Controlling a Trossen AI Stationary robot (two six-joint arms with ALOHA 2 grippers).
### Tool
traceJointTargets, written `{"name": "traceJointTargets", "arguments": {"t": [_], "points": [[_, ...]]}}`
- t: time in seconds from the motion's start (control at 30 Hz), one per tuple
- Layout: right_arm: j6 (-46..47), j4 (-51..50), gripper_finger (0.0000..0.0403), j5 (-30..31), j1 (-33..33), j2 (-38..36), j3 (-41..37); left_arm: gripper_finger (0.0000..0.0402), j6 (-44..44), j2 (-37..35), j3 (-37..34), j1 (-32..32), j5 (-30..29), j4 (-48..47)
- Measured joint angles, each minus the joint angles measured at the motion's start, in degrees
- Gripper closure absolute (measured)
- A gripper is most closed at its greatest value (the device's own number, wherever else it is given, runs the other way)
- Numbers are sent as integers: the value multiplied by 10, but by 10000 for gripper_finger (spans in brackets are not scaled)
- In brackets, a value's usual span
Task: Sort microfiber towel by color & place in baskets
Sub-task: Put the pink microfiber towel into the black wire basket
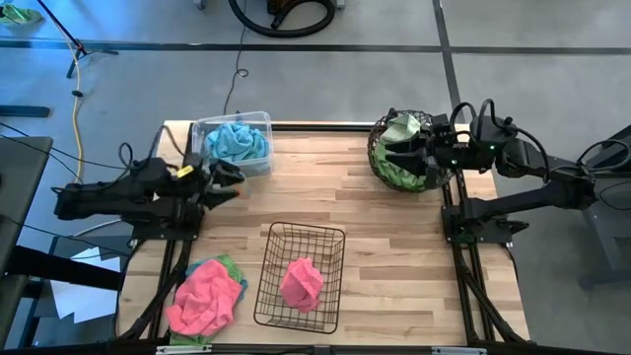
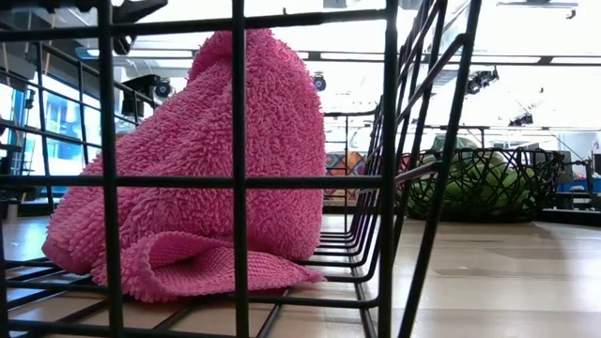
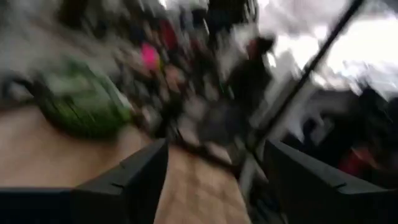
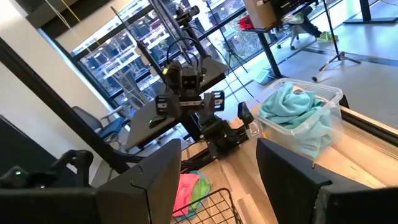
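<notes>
From above, the left gripper point(image 1: 232, 182) sits near the clear bin point(image 1: 258, 122), fingers apart and empty. The bin holds blue towels point(image 1: 237, 143).

The right gripper point(image 1: 414, 158) hovers open over the round basket point(image 1: 379, 158) of green towels point(image 1: 399, 128).

Down low, a fluffy pink towel point(image 2: 207, 160) sits in the wire basket point(image 2: 390, 188).

The left wrist view is blurry; the arm may be swinging away.

More pink towels point(image 1: 205, 296) wait at the table's near left corner.

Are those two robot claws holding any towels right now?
No. The left gripper and the right gripper both stand open with nothing between their fingers.

Both arms are dark, built of jointed segments with black cables looped alongside. The left arm point(image 1: 128, 197) carries a yellow marking near its wrist. The right arm point(image 1: 532, 182) shows small green indicator lights.
</notes>
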Motion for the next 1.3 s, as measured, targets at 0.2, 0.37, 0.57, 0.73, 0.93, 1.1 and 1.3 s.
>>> {"name": "traceJointTargets", "arguments": {"t": [0.2, 0.37, 0.57, 0.73, 0.93, 1.1, 1.3], "points": [[0, 0, 199, -1, 0, 0, 0, 114, -48, 82, 111, -21, 119, -162], [-6, 0, 199, -14, 0, 0, 0, 113, -70, 178, 214, -99, 147, -278], [-28, -1, 199, -56, 0, 0, 0, 116, -66, 326, 299, -254, 131, -444], [-54, -28, 199, -84, 0, -2, 0, 117, -104, 433, 303, -391, 119, -493], [-81, -83, 199, -85, 0, -2, 0, 117, -142, 544, 303, -508, 55, -488], [-87, -118, 199, -85, 0, -2, 0, 117, -182, 621, 303, -549, -4, -487], [-100, -152, 199, -85, 0, -2, 0, 117, -215, 688, 303, -565, 17, -484]]}}
